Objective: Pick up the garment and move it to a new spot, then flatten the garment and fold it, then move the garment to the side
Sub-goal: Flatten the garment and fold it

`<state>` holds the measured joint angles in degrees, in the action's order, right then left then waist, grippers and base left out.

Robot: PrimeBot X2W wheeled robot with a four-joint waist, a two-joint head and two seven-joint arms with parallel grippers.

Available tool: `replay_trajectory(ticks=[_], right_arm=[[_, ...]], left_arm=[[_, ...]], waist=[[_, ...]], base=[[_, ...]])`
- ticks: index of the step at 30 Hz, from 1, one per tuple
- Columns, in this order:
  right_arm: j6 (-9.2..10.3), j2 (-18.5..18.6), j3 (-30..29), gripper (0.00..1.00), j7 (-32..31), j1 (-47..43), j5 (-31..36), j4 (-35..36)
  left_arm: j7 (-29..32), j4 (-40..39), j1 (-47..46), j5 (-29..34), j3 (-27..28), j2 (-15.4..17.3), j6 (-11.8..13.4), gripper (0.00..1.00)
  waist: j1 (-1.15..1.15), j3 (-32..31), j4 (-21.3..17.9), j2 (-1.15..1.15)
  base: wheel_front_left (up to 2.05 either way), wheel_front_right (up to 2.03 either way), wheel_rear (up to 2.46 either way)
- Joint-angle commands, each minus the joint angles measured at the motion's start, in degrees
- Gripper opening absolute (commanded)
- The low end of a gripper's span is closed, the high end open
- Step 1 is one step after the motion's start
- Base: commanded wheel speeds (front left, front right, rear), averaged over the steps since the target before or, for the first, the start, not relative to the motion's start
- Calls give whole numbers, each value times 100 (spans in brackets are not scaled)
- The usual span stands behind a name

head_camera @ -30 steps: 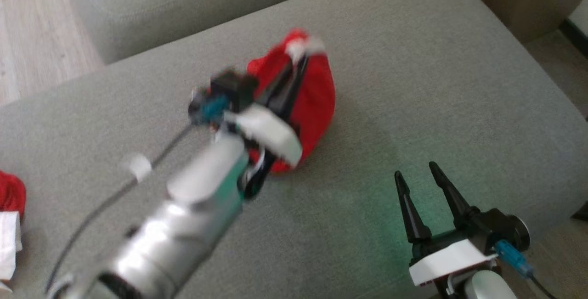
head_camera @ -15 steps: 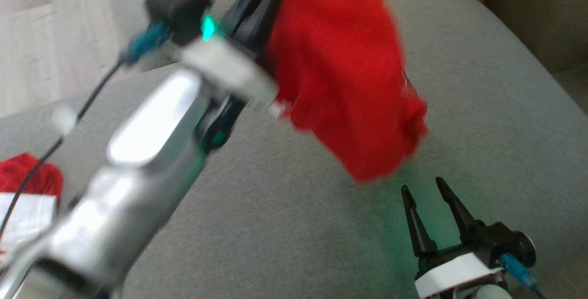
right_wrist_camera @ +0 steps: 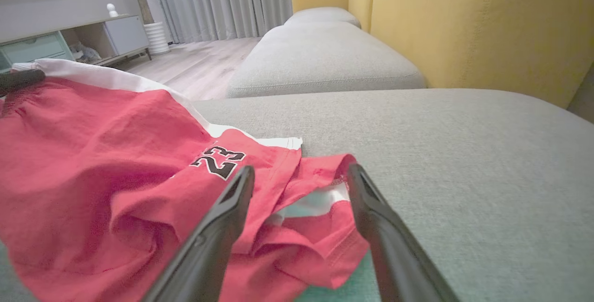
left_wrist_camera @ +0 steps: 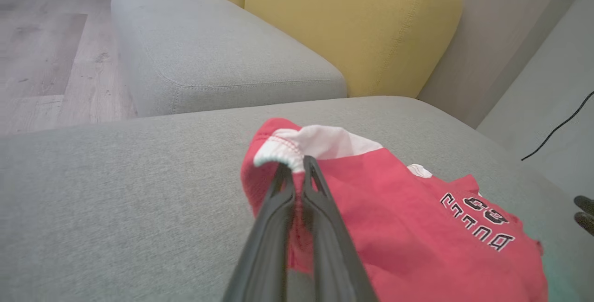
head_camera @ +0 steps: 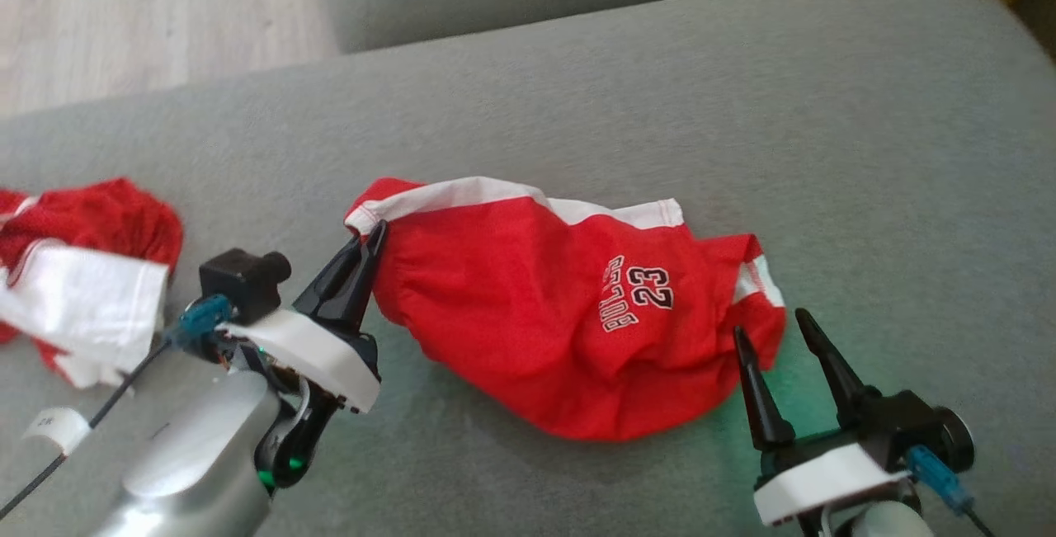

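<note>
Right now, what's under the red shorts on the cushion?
The red shorts lie crumpled on the grey cushion, which shows around them. The left gripper pinches the white waistband at one corner. Whatever lies beneath the bunched cloth is covered.

Garment point(head_camera: 561, 331) red, white trim, black-and-white "23" print. Sofa point(head_camera: 742, 108) grey. Backrest point(left_wrist_camera: 352, 28) yellow. Floor point(head_camera: 124, 17) pale wood. Other cloth point(head_camera: 82, 289) red, white.

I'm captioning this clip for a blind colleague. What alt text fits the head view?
A red garment printed 23 lies crumpled on a grey sofa cushion, its white-trimmed edge pinched by the shut left gripper. The open right gripper points at its other end.
</note>
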<state>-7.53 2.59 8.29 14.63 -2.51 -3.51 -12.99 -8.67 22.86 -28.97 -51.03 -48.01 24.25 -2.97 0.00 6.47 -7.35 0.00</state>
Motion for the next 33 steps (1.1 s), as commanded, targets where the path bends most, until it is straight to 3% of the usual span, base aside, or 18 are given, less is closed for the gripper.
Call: replay_trajectory(ticks=[1, 11, 16, 22, 31, 32, 33], right_arm=[[4, 29, 136, 100, 37, 350, 61, 74], [4, 30, 172, 100, 37, 1134, -34, -379], [4, 321, 440, 100, 37, 2021, -94, -1425], [4, 705, 1238, 100, -357, 3255, -278, -3046], [4, 779, 2568, 100, -630, 4108, -1207, -4251], [4, 777, 2748, 93, -684, 4154, -1329, -4307], [4, 781, 2933, 29, -736, 4192, -1454, -4343]], left_arm=[[-73, -198, -297, -48, 310, 222, 40, 0], [-103, -375, -422, -48, 359, 291, 22, 0], [-67, -441, -498, -17, 328, 293, 21, 0], [-27, -430, -640, 32, 251, 203, -19, 0], [-45, -347, -810, 75, 175, 114, -104, 0], [-48, -337, -826, 77, 171, 108, -109, 0], [-50, -323, -839, 76, 169, 111, -118, 0]], waist=[[0, 203, 236, 0], [0, 519, 509, 0], [0, 641, 585, 0], [0, 766, 749, 0], [0, 945, 925, 0], [0, 962, 935, 0], [0, 977, 942, 0]], base=[[0, 0, 0], [0, 0, 0], [0, 0, 0], [0, 0, 0], [0, 0, 0], [0, 0, 0], [0, 0, 0]])
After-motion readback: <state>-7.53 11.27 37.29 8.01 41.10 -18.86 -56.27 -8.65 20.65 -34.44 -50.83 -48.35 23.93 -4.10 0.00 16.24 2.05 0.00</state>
